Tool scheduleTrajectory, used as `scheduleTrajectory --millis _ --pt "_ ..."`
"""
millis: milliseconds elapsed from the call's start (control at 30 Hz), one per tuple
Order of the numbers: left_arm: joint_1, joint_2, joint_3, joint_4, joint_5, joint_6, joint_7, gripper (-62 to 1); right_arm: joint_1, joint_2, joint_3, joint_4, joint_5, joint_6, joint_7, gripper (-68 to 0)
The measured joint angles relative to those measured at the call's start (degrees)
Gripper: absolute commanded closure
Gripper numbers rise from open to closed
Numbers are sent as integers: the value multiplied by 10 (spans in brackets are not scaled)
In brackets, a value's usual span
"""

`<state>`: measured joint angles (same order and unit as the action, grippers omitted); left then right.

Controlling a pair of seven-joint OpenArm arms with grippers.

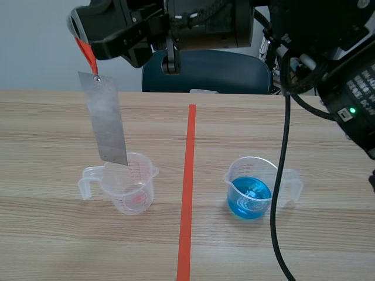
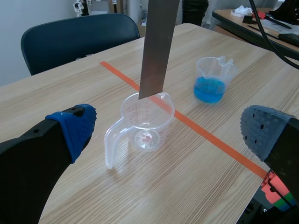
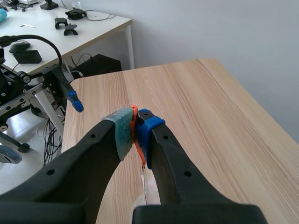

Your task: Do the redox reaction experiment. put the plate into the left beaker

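Over the left beaker hangs the metal plate, slightly tilted, its lower edge just at the cup's mouth. From the hole at its top runs an orange strip, and the right gripper is clamped on that strip, pads pressed together with the orange between them. That arm reaches in across the far side of the table, past the red tape line. On the near side the left gripper has its fingers wide apart and holds nothing, with the clear beaker ahead of it. Across the tape stands the right beaker, holding blue liquid, well apart from the plate. Behind the table is a dark blue chair
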<state>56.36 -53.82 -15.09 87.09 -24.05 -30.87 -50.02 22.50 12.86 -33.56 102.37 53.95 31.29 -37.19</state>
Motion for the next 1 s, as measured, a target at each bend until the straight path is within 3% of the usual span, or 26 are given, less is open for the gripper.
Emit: scheduleTrajectory --millis 1000 --pt "10 0 0 0 0 0 0 -623 -16 0 0 0 -36 0 22 3"
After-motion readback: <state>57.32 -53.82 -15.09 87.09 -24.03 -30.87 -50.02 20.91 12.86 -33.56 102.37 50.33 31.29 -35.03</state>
